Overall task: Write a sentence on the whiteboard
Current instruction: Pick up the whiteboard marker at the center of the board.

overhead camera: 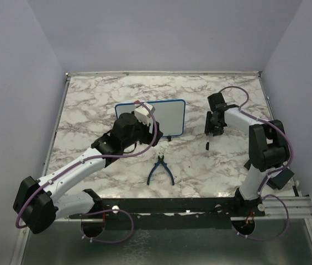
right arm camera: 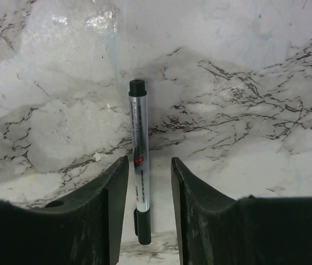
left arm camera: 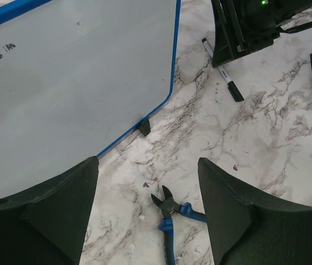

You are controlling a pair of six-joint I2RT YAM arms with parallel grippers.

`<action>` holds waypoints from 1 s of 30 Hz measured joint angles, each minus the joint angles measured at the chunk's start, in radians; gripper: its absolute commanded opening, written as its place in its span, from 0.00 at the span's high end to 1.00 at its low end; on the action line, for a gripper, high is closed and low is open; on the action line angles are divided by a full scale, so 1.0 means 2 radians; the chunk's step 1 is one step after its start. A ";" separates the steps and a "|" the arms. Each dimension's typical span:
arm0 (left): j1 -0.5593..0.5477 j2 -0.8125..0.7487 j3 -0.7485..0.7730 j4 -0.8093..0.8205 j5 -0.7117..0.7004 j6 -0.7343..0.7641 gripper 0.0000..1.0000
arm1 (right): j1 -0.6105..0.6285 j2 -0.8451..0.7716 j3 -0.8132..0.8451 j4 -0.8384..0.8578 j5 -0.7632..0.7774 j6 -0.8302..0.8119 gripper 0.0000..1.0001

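**Right hand** (right arm camera: pixel 149 163): fingers apart, astride the marker (right arm camera: pixel 138 143), with a narrow gap on each side. No grip seen yet.

**Marker:** flat on the worktop (right arm camera: pixel 244 138), barrel running straight away from the hand. It looks capped.

**Left hand** (left arm camera: pixel 147 163): fingers wide apart, empty, hovering. Pliers (left arm camera: pixel 169 212) lie just below it.

**Whiteboard** (overhead camera: pixel 169 117): under and ahead of the left hand, well off to the right hand's left. No line of writing, only a few small dark marks.

**Step, judged:** picking up the marker.

**Handling note:** centre the barrel between the fingers and close squarely at mid-length so it neither rolls nor pivots. Keep the fingertips just off the worktop and lift straight up.
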 measured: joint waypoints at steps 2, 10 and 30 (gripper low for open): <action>0.000 0.001 0.000 0.000 0.000 0.000 0.26 | 0.001 0.010 0.001 0.004 0.002 0.000 0.66; 0.000 0.001 0.000 0.004 0.003 -0.006 0.25 | 0.003 0.021 0.010 0.019 0.005 0.004 0.99; -0.033 -0.039 -0.093 0.155 0.026 -0.259 0.23 | 0.003 -0.251 -0.116 0.128 -0.083 0.038 0.99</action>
